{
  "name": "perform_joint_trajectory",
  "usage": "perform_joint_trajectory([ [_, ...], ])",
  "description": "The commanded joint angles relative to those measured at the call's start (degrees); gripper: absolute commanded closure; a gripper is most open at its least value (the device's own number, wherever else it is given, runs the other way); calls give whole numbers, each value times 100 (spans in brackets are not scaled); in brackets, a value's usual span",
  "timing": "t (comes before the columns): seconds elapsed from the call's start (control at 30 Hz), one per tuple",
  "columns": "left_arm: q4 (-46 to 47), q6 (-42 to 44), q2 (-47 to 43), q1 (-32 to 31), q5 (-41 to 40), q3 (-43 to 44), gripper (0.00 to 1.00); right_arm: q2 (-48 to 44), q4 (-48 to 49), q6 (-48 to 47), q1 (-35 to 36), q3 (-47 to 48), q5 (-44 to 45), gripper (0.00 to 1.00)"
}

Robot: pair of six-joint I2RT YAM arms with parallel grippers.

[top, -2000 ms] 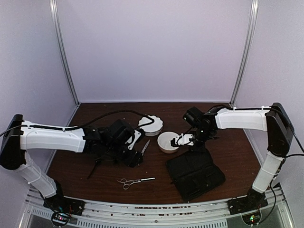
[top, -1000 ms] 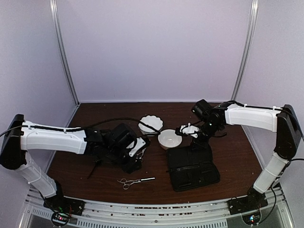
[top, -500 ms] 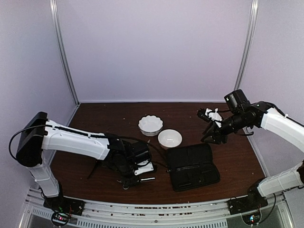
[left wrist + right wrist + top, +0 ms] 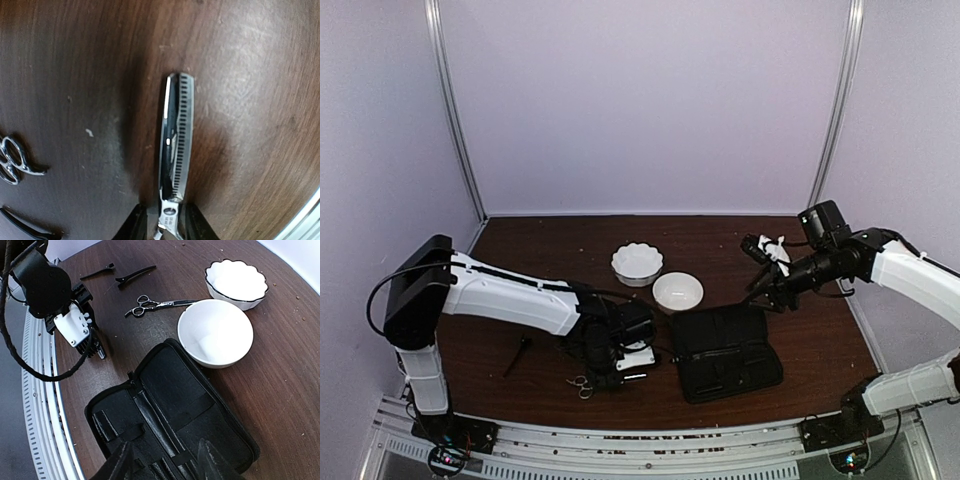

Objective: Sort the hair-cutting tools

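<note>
Silver thinning scissors point(image 4: 175, 150) with a toothed blade lie on the brown table. My left gripper point(image 4: 166, 227) is open and straddles them at the pivot, a finger on each side with a small gap. In the top view it point(image 4: 615, 378) is low near the front edge, and the scissors' rings point(image 4: 579, 382) stick out to its left. A second pair of scissors point(image 4: 160, 304) lies left of the plain bowl. Two black clips point(image 4: 97, 272) point(image 4: 135, 274) lie beyond; one shows from above point(image 4: 517, 353). My right gripper point(image 4: 165, 465) is open and empty above the case.
An open black zip case point(image 4: 725, 352) lies right of centre, also seen in the right wrist view point(image 4: 190, 410). A plain white bowl point(image 4: 677, 291) and a scalloped white bowl point(image 4: 637, 262) stand behind it. A metal rail point(image 4: 640, 440) runs along the front edge.
My left gripper has moved from beside the bowls to the front and come down over the near scissors. My right arm has pulled back from the plain bowl to the right.
</note>
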Motion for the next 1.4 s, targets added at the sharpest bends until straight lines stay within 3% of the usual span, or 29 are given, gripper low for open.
perform_joint_trajectory([
  [0.0,-190,-18,177,-14,74,212,70,48,43,89,-102,40,-209,55],
  [0.13,-316,-142,186,-10,-3,118,66,67,-304,153,-199,264,-214,54],
  [0.37,-457,-250,198,41,-105,-105,86,250,-1459,118,-200,709,387,51],
  [0.6,-661,-110,-36,46,-141,547,100,440,-2395,265,-261,916,1541,51],
  [1.03,-1485,159,489,-19,211,2806,100,1007,-3071,308,-356,744,3685,51],
  [1.23,-1646,222,878,-141,277,3324,100,1365,-3094,-145,-358,372,3942,51],
  [1.37,-1641,105,777,-209,328,3137,100,1630,-2790,-435,-343,230,4133,52],
])
